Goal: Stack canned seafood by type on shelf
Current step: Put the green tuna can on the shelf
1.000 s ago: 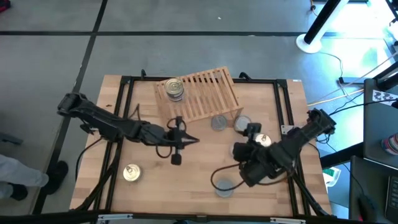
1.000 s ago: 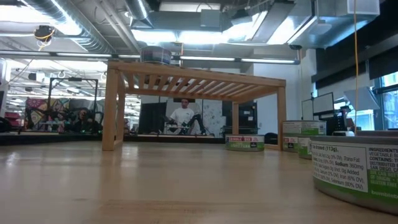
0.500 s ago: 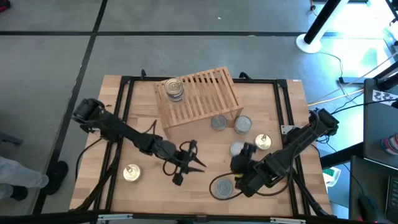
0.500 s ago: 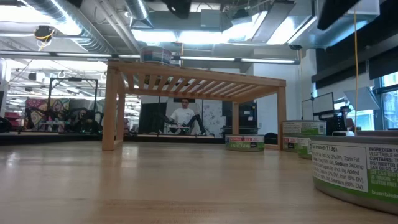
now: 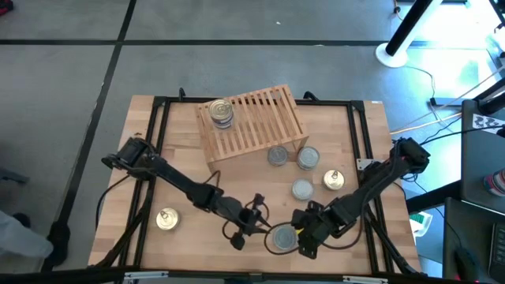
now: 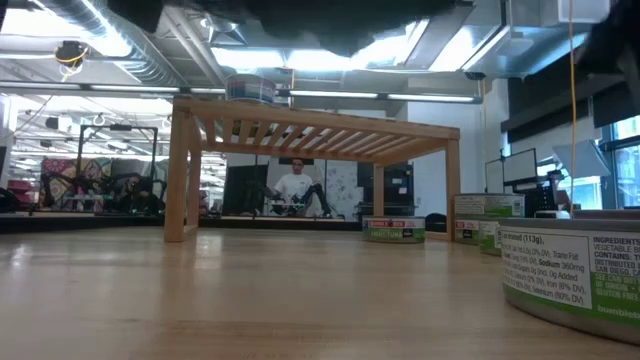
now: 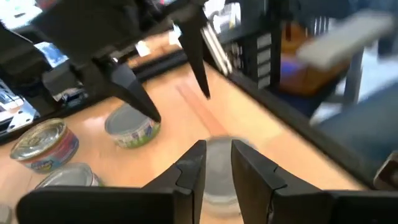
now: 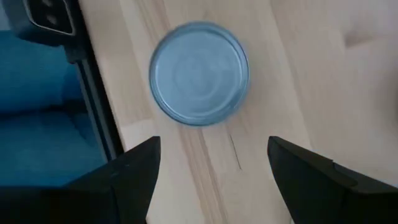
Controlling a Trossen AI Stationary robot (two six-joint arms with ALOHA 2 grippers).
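Observation:
A silver-topped tin (image 5: 282,237) (image 8: 199,73) stands near the table's front edge. My right gripper (image 8: 214,174) hovers open just to its right, pointing down. My left gripper (image 7: 217,165) comes low from the left, its fingers a narrow gap apart, tips just short of the tin (image 7: 217,180). The wooden slatted shelf (image 5: 256,122) (image 6: 310,130) stands at the back and carries stacked tins (image 5: 221,112) on its left end. Three silver tins (image 5: 277,155) (image 5: 308,158) (image 5: 302,188) and a gold one (image 5: 334,180) stand in front of it. Another gold tin (image 5: 166,218) sits front left.
A black frame (image 5: 158,158) runs around the tabletop. Open wood lies between the shelf and the front left tin. In the low view a tin (image 6: 570,275) stands large at the right, close to the camera. A person (image 6: 297,188) is in the room beyond the table.
Both grippers have come down and toward the table's near edge, closing on the silver tin from either side. My right gripper has tipped over and now points down. My left gripper has shifted only slightly toward the table's right. No tin has moved.

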